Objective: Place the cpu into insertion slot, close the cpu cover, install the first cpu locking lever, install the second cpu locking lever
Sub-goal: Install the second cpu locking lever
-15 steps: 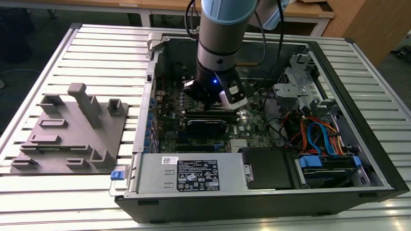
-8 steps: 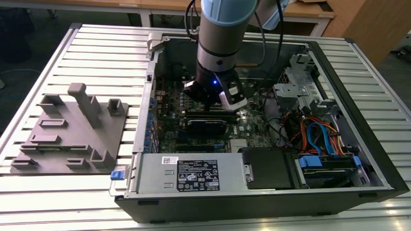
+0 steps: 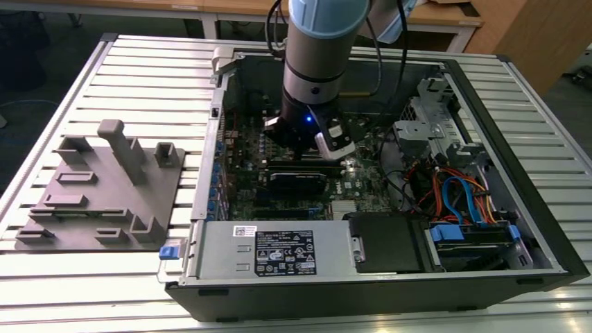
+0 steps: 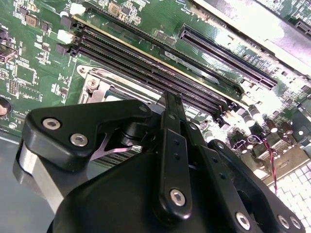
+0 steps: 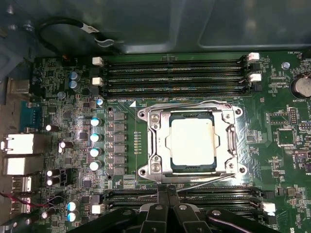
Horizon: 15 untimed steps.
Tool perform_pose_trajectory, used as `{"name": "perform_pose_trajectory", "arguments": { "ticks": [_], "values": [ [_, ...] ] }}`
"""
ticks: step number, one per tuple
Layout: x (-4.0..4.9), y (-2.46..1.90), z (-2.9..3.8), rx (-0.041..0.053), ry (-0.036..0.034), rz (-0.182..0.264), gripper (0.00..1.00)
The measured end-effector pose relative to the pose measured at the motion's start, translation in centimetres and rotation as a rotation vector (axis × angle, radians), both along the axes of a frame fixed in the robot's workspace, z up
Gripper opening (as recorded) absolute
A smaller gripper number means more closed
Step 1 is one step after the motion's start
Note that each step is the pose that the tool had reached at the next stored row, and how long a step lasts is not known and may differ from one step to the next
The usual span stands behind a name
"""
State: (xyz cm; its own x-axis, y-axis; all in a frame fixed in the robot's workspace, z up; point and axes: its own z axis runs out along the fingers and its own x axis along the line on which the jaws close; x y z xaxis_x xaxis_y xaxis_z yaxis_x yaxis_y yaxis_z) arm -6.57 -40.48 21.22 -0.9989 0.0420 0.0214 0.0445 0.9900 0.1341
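Arm upright inside the case, clenched tool point(image 5: 167, 194) just beside the closed cpu cover point(image 5: 158, 143).

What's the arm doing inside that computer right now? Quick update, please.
Gripper shut, low over the motherboard at the socket's edge. Cpu seated, cpu cover down around it. Nothing in the way.

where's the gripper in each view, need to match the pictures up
Exterior view: the black two-finger gripper hangs under the grey arm, inside the open computer case, above the green motherboard.
Second wrist view: the gripper is in the foreground, its tips over the motherboard.
First wrist view: the gripper sits by the socket's edge.
Shared landmark: the motherboard.
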Motion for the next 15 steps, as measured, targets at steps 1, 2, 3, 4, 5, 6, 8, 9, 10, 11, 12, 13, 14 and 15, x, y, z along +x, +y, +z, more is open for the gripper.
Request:
{"name": "perform_pose_trajectory", "arguments": {
  "ticks": [1,2,3,4,5,6,8,9,10,11,12,13,14,15],
  "values": [
    [-0.03,0.00,-0.01,0.0024,0.0000,0.000,0.10],
    [-0.06,-0.01,-0.01,0.0058,0.0000,0.000,0.10],
    [-0.10,-0.03,-0.01,0.0101,0.0000,0.000,0.10],
    [-0.13,-0.06,-0.03,0.0145,0.0000,0.000,0.10],
    [-0.18,-0.10,-0.05,0.0191,0.0001,0.000,0.10],
    [-0.21,-0.15,-0.07,0.0233,0.0001,0.000,0.10],
    [-0.24,-0.32,-0.11,0.0307,0.0001,0.000,0.10],
    [-0.27,-0.41,-0.13,0.0345,0.0001,0.000,0.10],
    [-0.30,-0.51,-0.15,0.0385,0.0001,0.000,0.10],
    [-0.32,-0.63,-0.15,0.0438,0.0001,0.000,0.10],
    [-0.32,-0.74,-0.15,0.0497,0.0001,0.000,0.10],
    [-0.32,-0.85,-0.15,0.0565,0.0001,0.000,0.10],
    [-0.33,-0.94,-0.15,0.0637,0.0001,0.000,0.10],
    [-0.35,-1.02,-0.16,0.0713,0.0000,0.000,0.10]
  ]
}}
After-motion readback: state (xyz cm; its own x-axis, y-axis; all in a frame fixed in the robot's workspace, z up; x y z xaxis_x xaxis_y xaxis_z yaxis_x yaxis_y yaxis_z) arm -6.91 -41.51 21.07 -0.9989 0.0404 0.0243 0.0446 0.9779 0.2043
